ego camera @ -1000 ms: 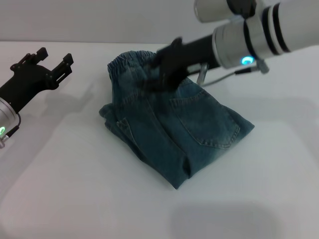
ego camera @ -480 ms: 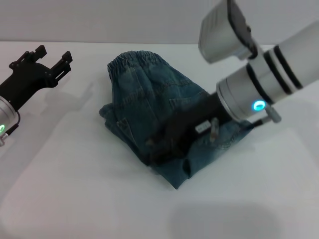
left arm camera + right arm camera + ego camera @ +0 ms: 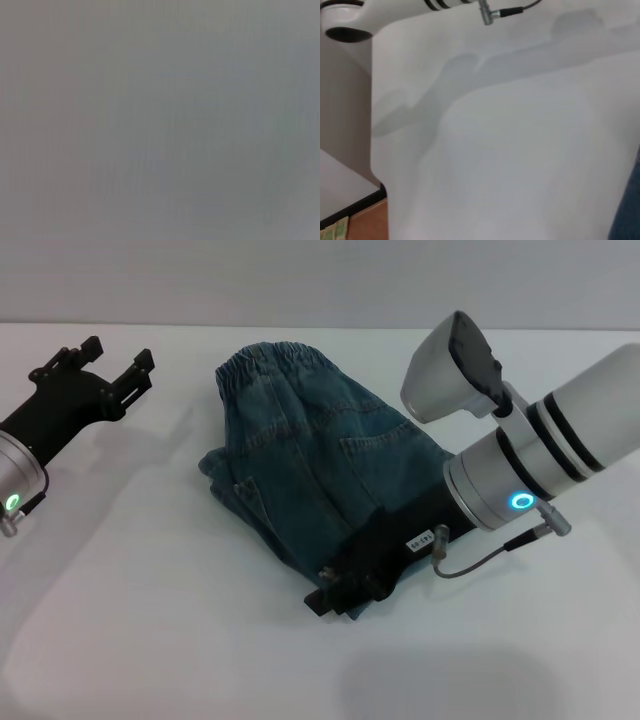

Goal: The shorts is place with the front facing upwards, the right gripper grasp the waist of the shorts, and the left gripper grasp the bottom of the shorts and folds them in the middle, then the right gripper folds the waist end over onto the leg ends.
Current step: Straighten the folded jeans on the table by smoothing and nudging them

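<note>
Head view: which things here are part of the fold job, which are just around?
Job:
- shorts, folded denim, elastic waist at the far end
- right claw, at the shorts' near edge
- left claw, parked away from the cloth

Just around:
- white table

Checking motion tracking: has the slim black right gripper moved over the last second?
Yes. The slim black right gripper went from the crinkled elastic waistband across the folded denim shorts to their near edge.

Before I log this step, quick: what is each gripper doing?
Left gripper: open, empty, parked off to the left of the shorts.
Right gripper: at the shorts' near edge; state cannot be told.
</note>
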